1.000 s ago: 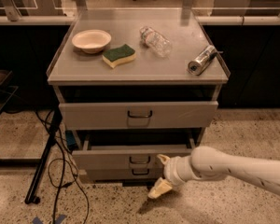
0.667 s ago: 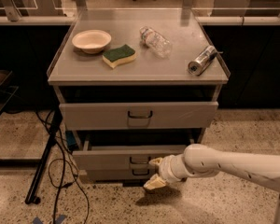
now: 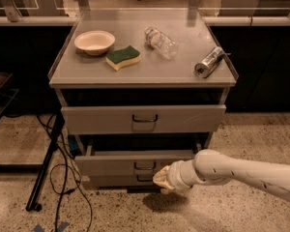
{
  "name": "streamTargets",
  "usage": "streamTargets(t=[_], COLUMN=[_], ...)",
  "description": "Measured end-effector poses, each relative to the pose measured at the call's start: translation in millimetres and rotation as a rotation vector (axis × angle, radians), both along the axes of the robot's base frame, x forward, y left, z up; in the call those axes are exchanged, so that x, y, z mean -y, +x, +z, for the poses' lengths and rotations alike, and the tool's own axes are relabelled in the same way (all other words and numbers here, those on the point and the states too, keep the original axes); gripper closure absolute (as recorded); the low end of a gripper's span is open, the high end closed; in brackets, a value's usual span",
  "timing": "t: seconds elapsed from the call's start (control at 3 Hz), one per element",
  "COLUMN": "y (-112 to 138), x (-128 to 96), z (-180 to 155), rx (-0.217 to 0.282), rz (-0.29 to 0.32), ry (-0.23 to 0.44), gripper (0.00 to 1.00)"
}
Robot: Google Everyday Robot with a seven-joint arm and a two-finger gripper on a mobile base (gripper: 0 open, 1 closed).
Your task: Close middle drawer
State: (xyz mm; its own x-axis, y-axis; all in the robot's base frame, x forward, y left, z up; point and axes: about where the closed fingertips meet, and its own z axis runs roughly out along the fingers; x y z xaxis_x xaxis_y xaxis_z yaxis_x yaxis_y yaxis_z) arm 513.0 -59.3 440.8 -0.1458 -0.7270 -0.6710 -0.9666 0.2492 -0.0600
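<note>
The middle drawer [image 3: 121,162] is a wide, shallow grey drawer with a small wire pull [image 3: 144,166]. It stands pulled out a little from the cabinet, under the taller top drawer [image 3: 143,119] and above the lowest drawer front [image 3: 116,181]. My gripper [image 3: 161,178] comes in from the right on a white arm [image 3: 241,170]. It sits at the front of the middle drawer, just right of the pull and slightly below it.
On the cabinet top [image 3: 87,74] lie a cream bowl [image 3: 94,41], a green-and-yellow sponge [image 3: 123,57], a clear plastic bottle [image 3: 160,42] and a metal can [image 3: 209,62]. A black stand leg [image 3: 43,170] and cables [image 3: 67,187] lie on the speckled floor at left.
My gripper has barely moved in front of the lower drawers near the pulls, while its fingers have closed.
</note>
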Motion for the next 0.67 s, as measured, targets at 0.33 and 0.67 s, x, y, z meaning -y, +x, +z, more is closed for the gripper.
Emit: streamTargets(t=[0.33, 0.67], y=[15.7, 54.0], x=[15.1, 20.0], z=[4.2, 6.6], rx=[0.035, 0.069], rz=[-0.010, -0.014], ry=[0.011, -0.001], gripper=[1.00, 1.00])
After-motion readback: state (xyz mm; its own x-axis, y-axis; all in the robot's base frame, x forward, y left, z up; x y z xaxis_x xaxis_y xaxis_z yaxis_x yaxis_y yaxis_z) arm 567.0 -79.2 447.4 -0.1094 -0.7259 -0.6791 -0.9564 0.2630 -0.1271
